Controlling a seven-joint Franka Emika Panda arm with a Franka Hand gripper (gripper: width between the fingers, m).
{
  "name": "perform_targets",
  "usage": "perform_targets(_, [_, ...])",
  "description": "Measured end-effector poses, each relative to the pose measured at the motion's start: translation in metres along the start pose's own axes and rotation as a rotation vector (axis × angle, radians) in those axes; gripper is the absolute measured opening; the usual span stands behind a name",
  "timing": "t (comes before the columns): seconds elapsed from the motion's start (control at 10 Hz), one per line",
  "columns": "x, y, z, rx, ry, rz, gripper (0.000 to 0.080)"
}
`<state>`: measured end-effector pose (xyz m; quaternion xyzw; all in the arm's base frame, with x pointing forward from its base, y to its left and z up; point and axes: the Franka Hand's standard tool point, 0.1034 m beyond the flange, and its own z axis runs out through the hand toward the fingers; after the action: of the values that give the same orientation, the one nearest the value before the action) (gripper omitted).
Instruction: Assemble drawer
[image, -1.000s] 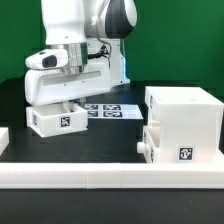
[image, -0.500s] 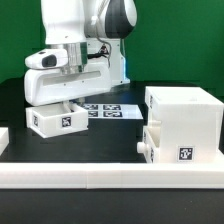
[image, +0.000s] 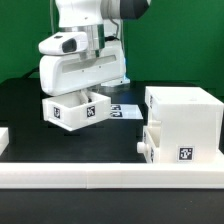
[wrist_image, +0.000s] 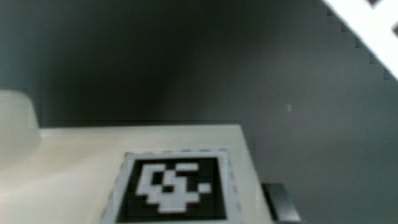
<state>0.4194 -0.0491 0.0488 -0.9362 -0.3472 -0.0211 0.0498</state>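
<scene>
Tray (image: 75, 112), clamped in the tool (image: 79, 99), now hangs turned and nearer the housing (image: 185, 110) than 1 second ago. The housing stands apart from the tool, on the exterior view's right. A lower tray (image: 172, 148) seems already seated there, so insertion looks next.

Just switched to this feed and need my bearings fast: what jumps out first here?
The gripper holds a small tray, tilted and apparently clear of the black table, left of centre in the exterior view; its black-and-white tag shows at the bottom of the wrist view. At the exterior view's right stands the tall housing, with a second tray jutting from its lower part.
</scene>
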Motion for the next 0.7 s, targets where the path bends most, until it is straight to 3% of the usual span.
perform_targets(0.1, [0.011,0.007,-0.007,0.014,-0.002,-0.022,0.0042])
perform_targets(0.2, [0.013,0.01,-0.006,0.005,0.006,-0.04,0.0042])
perform_targets(0.5, [0.01,0.009,-0.004,0.009,0.002,-0.102,0.0042])
perform_targets(0.7, [0.015,0.019,-0.011,-0.01,0.002,-0.288,0.0042])
